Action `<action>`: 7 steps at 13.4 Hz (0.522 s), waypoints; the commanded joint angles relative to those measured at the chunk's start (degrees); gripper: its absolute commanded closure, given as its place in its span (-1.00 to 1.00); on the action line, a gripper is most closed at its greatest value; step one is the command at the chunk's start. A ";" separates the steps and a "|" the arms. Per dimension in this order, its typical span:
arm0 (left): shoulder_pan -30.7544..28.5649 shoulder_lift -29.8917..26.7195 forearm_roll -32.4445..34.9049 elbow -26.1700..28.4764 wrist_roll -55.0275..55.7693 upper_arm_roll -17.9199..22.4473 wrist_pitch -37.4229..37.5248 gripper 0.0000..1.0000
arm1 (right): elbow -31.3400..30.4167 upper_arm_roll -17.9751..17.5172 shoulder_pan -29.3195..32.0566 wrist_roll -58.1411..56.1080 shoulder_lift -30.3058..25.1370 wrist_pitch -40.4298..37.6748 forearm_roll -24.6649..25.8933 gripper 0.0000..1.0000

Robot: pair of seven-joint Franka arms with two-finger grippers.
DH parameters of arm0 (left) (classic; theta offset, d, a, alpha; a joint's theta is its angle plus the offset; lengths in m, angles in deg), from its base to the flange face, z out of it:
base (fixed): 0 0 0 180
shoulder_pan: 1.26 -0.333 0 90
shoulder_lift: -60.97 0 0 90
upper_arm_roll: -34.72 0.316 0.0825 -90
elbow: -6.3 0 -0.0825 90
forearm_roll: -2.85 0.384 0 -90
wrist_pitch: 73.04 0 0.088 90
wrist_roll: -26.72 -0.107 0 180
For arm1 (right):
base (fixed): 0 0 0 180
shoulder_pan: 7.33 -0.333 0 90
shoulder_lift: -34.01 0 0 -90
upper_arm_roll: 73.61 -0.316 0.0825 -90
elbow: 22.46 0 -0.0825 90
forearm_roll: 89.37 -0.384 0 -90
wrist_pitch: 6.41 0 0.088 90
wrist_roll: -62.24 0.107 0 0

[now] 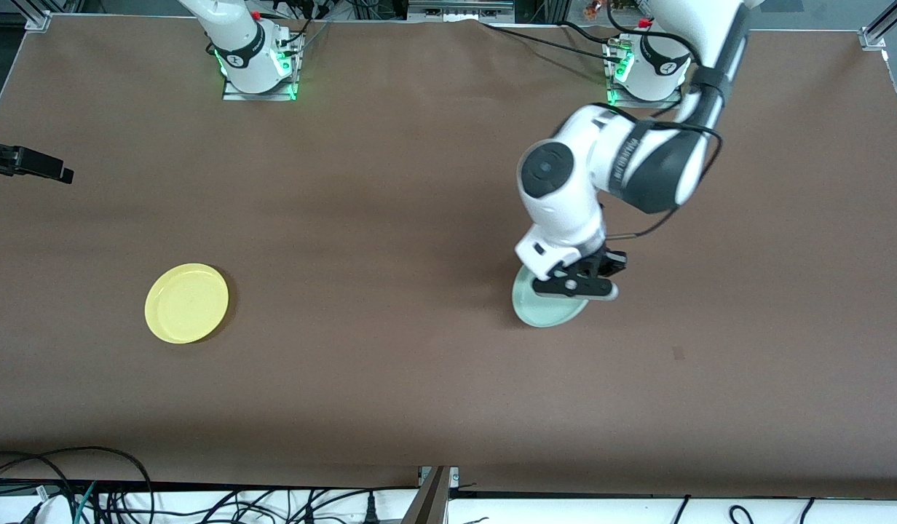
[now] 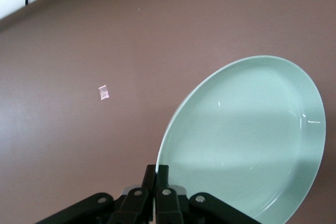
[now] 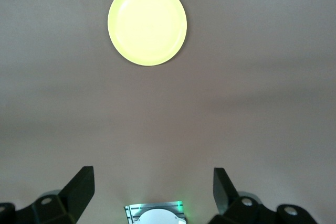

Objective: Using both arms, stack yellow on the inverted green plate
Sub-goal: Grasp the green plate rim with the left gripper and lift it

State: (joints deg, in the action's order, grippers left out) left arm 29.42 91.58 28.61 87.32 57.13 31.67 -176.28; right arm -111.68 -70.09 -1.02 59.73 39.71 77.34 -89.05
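The pale green plate (image 1: 547, 311) is toward the left arm's end of the table, partly hidden under the left gripper (image 1: 576, 288). In the left wrist view the left gripper (image 2: 156, 169) is shut on the rim of the green plate (image 2: 247, 135), which is tilted with its hollow face showing. I cannot tell whether its low edge touches the table. The yellow plate (image 1: 186, 303) lies flat and right side up toward the right arm's end. The right gripper (image 3: 152, 182) is open and empty, high over the table, off to the side of its base, with the yellow plate (image 3: 147, 23) well apart from it. It shows at the left edge of the front view.
The black right gripper juts in at the table's edge at the right arm's end. A small scrap (image 1: 678, 354) lies on the brown table near the green plate and also shows in the left wrist view (image 2: 104, 93). Cables run along the front edge.
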 commanded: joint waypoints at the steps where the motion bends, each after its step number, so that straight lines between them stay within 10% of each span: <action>1: 6.38 3.65 8.90 -4.20 2.27 1.20 1.55 1.00 | 0.63 -0.18 0.02 0.58 -0.25 -1.04 0.21 -1.00; 7: 18.78 12.09 30.54 -5.09 22.81 1.29 2.34 1.00 | 0.63 -0.09 0.02 0.58 -0.16 -1.04 0.12 -1.00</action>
State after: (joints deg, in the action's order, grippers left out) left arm 45.01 99.90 54.03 85.30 74.35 31.81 -175.51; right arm -111.68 -70.08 -1.02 59.73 39.71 77.33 -89.05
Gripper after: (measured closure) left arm 0.969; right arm 0.000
